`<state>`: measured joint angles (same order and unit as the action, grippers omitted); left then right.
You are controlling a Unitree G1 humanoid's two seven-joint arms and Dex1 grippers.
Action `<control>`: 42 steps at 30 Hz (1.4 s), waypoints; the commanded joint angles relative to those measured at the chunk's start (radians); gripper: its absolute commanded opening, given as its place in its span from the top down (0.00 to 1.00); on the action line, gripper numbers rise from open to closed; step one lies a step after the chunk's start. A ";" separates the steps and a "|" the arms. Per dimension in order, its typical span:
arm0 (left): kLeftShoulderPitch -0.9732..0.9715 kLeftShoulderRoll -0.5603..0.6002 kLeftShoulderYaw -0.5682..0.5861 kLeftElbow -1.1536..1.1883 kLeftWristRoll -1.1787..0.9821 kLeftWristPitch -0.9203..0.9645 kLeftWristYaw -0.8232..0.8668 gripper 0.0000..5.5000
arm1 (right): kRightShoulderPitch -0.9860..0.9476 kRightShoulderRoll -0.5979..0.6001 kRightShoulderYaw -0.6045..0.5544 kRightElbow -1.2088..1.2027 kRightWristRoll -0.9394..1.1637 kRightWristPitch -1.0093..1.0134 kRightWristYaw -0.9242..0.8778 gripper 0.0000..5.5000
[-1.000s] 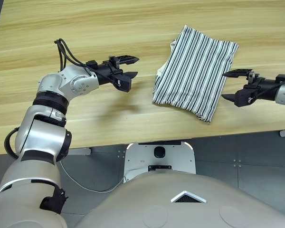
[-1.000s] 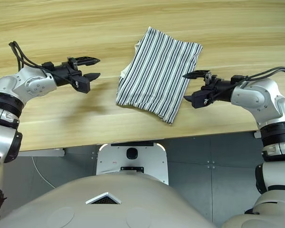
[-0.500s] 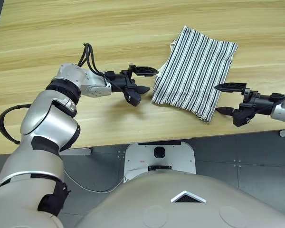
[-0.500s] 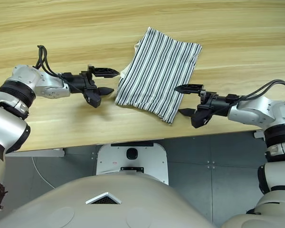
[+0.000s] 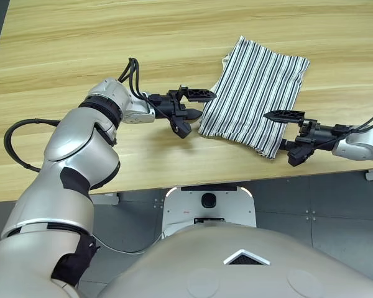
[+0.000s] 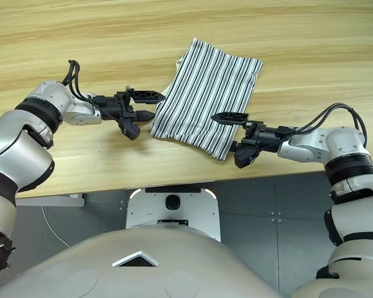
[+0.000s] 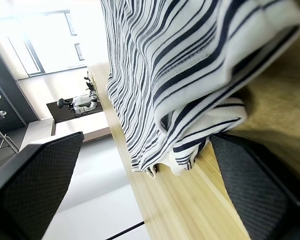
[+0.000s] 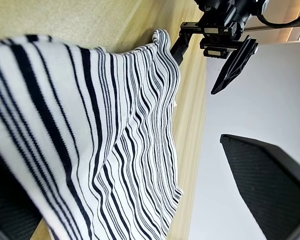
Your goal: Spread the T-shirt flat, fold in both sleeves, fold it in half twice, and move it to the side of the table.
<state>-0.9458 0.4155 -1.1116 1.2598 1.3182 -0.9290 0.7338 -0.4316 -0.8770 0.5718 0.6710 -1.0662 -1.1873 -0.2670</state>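
The striped T-shirt [image 5: 255, 90] lies folded into a compact rectangle on the wooden table [image 5: 81, 49], right of centre and near the front edge. My left gripper [image 5: 198, 113] is open at the shirt's near-left corner, one finger above the cloth edge and one low beside it. In the left wrist view the shirt's folded corner [image 7: 190, 75] sits between the dark fingers [image 7: 35, 190]. My right gripper [image 5: 280, 138] is open at the near-right corner, its upper finger over the cloth. The right wrist view has the striped cloth [image 8: 90, 150] close up, with one finger [image 8: 270, 190] beside it.
The table's front edge [image 5: 143, 186] runs just below both grippers. Bare wood stretches across the far and left parts of the table. The left gripper [image 8: 225, 40] appears farther off in the right wrist view, across the shirt.
Both arms closed in on the shirt: the left gripper travelled right to the near-left corner, and the right gripper moved left and down to the near-right corner. The shirt stayed put.
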 commanded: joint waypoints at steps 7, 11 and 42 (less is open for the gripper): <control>0.051 -0.045 -0.119 0.019 0.051 -0.040 -0.005 0.14 | 0.012 0.025 0.131 0.013 -0.101 0.051 -0.024 0.00; 0.062 -0.049 -0.155 0.011 0.058 -0.064 -0.002 0.14 | 0.003 0.031 0.155 0.016 -0.099 0.059 -0.040 0.00; 0.093 -0.101 -0.191 0.070 -0.003 0.024 -0.188 0.94 | -0.034 0.048 0.212 0.014 -0.093 0.083 -0.128 0.98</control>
<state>-0.9639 0.3304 -1.2462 1.3101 1.2569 -0.9004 0.6172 -0.4796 -0.8390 0.7658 0.6694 -1.1134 -1.1318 -0.4006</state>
